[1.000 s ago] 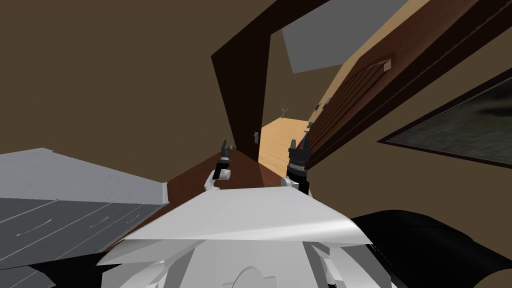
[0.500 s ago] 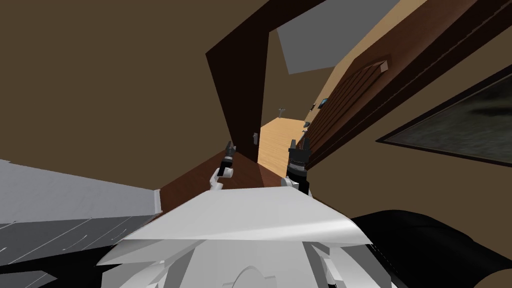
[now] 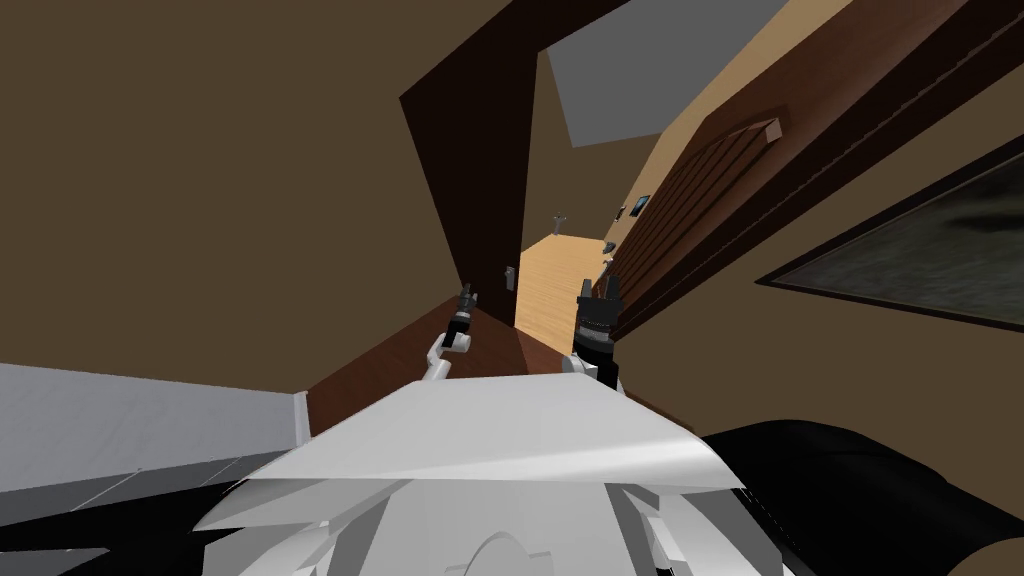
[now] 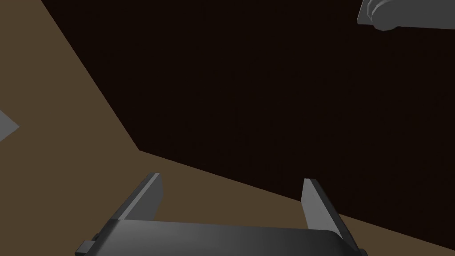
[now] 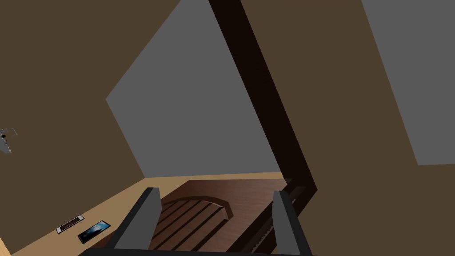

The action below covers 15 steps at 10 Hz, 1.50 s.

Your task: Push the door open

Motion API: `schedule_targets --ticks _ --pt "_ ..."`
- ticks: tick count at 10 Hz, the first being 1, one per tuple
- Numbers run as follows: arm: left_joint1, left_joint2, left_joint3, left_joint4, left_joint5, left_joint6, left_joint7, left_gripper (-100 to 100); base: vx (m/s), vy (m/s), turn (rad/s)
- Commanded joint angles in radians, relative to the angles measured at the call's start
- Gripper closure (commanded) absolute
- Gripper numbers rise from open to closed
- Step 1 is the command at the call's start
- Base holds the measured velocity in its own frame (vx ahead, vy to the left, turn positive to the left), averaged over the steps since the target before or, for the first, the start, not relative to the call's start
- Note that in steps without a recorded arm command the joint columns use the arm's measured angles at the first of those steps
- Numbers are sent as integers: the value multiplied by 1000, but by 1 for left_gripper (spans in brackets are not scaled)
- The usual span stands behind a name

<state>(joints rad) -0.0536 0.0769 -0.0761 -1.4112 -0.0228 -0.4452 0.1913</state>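
Left to right: 1 left pincer (image 4: 231, 178), released, is facing 1 dark brown door frame (image 3: 470, 170). 1 right pincer (image 5: 215, 191), also released, is hovering near 1 slatted brown door (image 3: 690, 200), which is standing swung well aside at the opening's right. Judged step: the push is nearing its end. The next move is calling for the right pincer to press the door's face farther round.

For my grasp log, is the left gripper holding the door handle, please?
No: the left gripper stands open, the grey handle clear of it.
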Motion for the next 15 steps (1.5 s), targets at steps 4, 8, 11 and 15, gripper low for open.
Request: schedule_targets --ticks 4,8,11,15 --pt "-76 1 -14 125 -9 -11 7 -100 51 44 -64" --pt "-121 -2 -24 209 -15 -18 9 -100 44 28 -50" --pt "-165 -5 -33 285 -21 -24 12 -100 53 41 -68" --pt "-229 -11 -46 386 -29 -34 15 -100 56 49 -72"
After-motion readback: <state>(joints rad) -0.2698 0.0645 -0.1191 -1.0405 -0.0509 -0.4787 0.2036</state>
